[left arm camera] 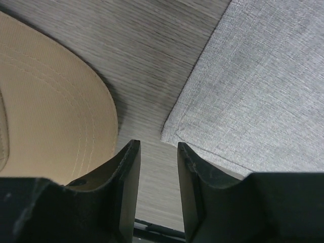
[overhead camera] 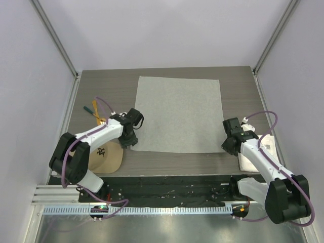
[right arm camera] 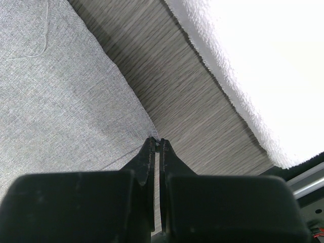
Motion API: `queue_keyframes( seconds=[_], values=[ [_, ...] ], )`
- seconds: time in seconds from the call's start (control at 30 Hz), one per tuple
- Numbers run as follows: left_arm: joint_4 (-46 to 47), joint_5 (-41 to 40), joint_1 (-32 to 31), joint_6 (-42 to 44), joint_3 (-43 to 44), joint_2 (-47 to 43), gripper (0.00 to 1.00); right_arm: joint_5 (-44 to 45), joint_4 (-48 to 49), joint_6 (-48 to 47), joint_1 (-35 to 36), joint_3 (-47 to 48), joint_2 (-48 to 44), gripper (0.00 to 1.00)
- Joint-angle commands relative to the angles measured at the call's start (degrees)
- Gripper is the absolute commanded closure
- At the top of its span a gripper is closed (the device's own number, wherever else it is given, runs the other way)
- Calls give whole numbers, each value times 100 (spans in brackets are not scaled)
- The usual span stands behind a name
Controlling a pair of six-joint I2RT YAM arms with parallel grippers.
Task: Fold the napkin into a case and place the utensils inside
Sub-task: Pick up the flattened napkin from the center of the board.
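Note:
The light grey napkin (overhead camera: 177, 114) lies spread flat in the middle of the table. My left gripper (overhead camera: 130, 144) hovers at its near-left corner. In the left wrist view that gripper (left arm camera: 158, 144) is open with only bare table between the fingers, and the napkin (left arm camera: 253, 91) corner sits just past the tips. My right gripper (overhead camera: 229, 147) is at the near-right corner. In the right wrist view it (right arm camera: 158, 140) is shut, its tips pinching the very corner of the napkin (right arm camera: 61, 101). The utensils (overhead camera: 93, 109), with orange-yellow and teal handles showing, lie far left behind the left arm.
A tan cap (overhead camera: 106, 158) rests near the left arm's base and shows beside the left fingers (left arm camera: 50, 111). A thick white towel (overhead camera: 247, 163) lies under the right arm, close to the right gripper (right arm camera: 263, 66). Walls enclose the table on three sides.

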Motion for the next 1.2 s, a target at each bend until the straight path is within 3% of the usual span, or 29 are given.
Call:
queue_keyframes(
  seconds=[0.0, 0.67, 0.77, 0.87, 1.0, 1.17],
  values=[
    [411, -236, -39, -87, -91, 75, 61, 121, 70, -63, -44, 101, -123, 99],
    [1026, 238, -31, -316, -592, 410, 60, 95, 35, -63, -70, 101, -237, 99],
    [1175, 335, -31, -386, -776, 279, 64, 86, 17, -63, -61, 109, -255, 99],
    [1255, 318, -39, -412, -803, 147, 75, 78, 0, -63, -79, 109, -290, 99],
    [1361, 229, -13, -290, -795, -99, 100, -1, -105, -54, -70, 153, -386, 99],
    [1124, 229, -22, -254, -908, -960, 100, -107, -806, -19, -70, 355, -816, 99]
  ],
)
